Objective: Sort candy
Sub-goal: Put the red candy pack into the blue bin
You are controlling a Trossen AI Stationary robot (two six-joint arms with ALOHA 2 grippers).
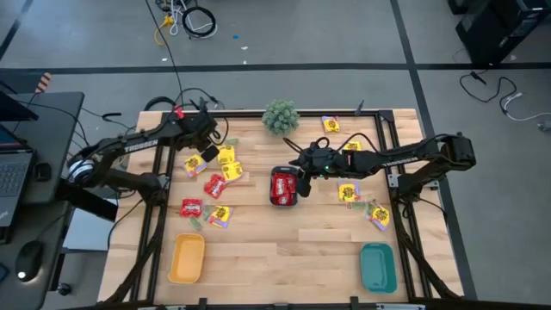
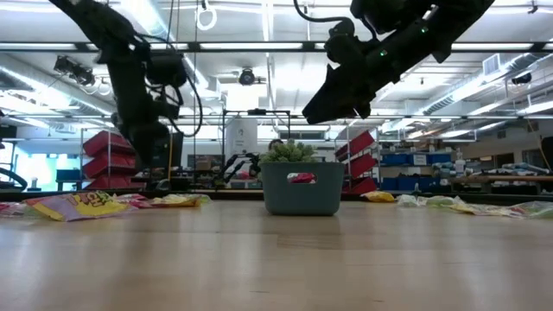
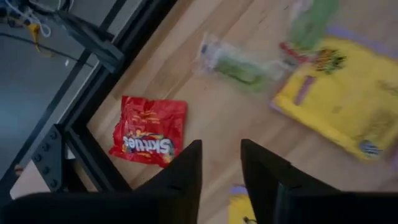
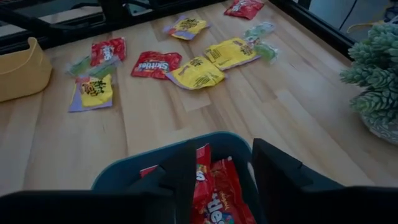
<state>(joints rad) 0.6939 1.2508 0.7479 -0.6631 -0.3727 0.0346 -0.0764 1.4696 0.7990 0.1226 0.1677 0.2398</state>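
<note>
Candy packets lie scattered flat on the wooden table. Red ones [image 1: 214, 185] and yellow ones [image 1: 231, 168] are on the left, and more yellow ones [image 1: 348, 192] are on the right. A small teal bin [image 1: 282, 200] at the table's middle holds red packets [image 4: 214, 196]. My right gripper [image 4: 224, 149] hovers open just above this bin, clear of it [image 2: 333, 104]. My left gripper [image 3: 221, 146] hangs open over the far left corner. There it is above a red packet [image 3: 149, 130], a pale green one [image 3: 236, 65] and a yellow one [image 3: 339, 93].
A spiky green plant ball [image 1: 281, 116] stands at the far edge, close behind the bin. A yellow tray [image 1: 187, 258] sits near the front left corner and a teal tray [image 1: 377, 267] near the front right. Bare wood lies between them. Black frame rails [image 3: 93, 118] border the table.
</note>
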